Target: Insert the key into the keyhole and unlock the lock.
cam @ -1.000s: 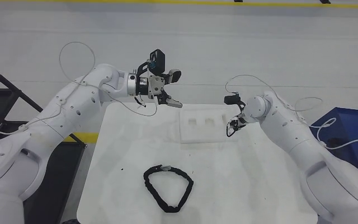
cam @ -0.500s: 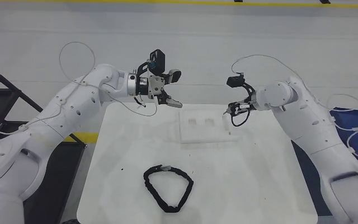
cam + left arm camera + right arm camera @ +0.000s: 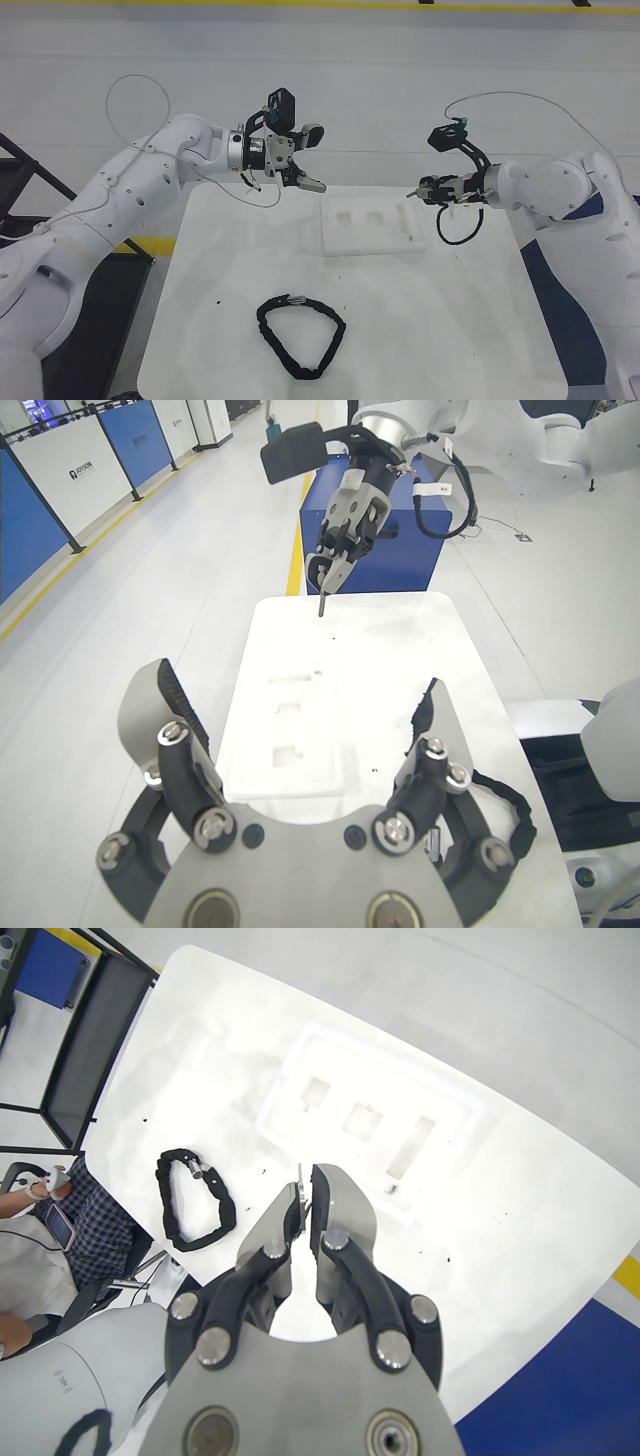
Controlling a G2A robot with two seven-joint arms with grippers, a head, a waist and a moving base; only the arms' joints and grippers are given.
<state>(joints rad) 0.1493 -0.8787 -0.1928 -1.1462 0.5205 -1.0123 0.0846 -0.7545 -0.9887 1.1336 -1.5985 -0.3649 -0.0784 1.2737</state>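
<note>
We are pinching the key (image 3: 321,606) in the right tool (image 3: 306,1184); the left tool (image 3: 298,681) is hanging released; the lock (image 3: 167,1208) is lying on the table (image 3: 220,280).

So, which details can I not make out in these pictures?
1. Keyhole: the lock is too small in the top view; in the left wrist view the left gripper covers part of it.
2. Head of the key: hidden between the jaws of the right gripper, right wrist view.
3. Teeth of the key: too small, left wrist view.
</note>
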